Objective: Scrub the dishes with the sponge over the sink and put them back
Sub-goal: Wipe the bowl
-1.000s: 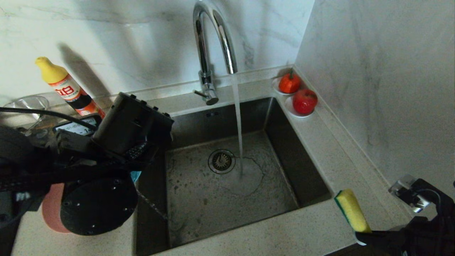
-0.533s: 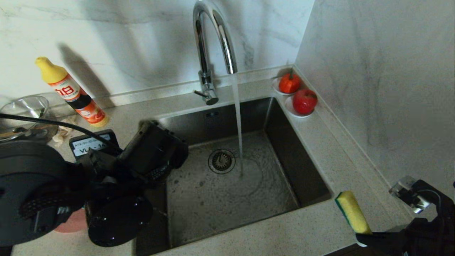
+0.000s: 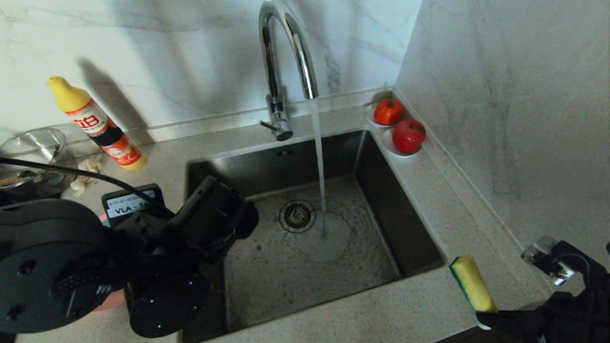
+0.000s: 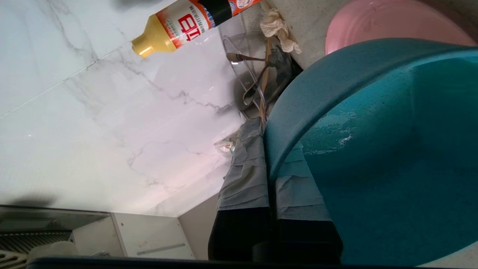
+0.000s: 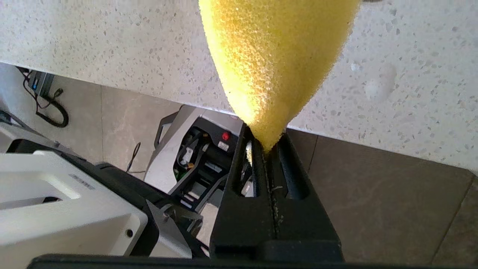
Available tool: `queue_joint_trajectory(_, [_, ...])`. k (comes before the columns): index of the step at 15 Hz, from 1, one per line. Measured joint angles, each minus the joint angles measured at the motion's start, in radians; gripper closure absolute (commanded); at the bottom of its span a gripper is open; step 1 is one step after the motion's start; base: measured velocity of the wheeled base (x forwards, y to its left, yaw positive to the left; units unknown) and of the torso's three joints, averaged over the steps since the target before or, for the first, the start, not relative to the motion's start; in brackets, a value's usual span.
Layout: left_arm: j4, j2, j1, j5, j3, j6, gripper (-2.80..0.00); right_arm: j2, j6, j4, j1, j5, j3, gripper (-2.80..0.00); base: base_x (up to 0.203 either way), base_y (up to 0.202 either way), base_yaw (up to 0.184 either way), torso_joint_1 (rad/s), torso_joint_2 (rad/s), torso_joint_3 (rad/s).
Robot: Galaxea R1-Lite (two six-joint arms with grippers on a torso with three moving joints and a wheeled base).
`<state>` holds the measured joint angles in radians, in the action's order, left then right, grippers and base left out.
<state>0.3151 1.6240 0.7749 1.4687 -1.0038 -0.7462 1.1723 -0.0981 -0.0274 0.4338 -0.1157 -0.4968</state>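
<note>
Sponge (image 5: pixel 276 63) is pinched in the right claw (image 5: pixel 267 149). Left claw (image 4: pixel 270 164), clamping the teal bowl (image 4: pixel 373 160), has moved down-right, uncovering the bottle's lower part.

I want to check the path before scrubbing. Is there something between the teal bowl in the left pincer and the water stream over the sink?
Nothing visible blocks it. The left pincer grips the teal bowl by its rim at the sink left edge. Between there and the water stream only open basin shows. The sponge waits in the right pincer, off to the right.
</note>
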Motion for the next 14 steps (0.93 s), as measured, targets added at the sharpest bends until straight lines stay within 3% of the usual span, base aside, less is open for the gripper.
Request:
queue_joint_trajectory(9, [-0.015,-0.085,0.005,-0.012,-0.030,-0.001,0.00,0.014,0.004,-0.009,0.000,0.002,-0.001,0.00,0.000,0.000,0.000,0.000,0.00,0.000])
queue_joint_trajectory(14, [-0.259,-0.110,0.018,-0.049,-0.162,-0.007,0.00,0.020,0.005,-0.009,0.000,0.003,-0.006,0.00,0.000,0.000,0.000,0.000,0.00,0.000])
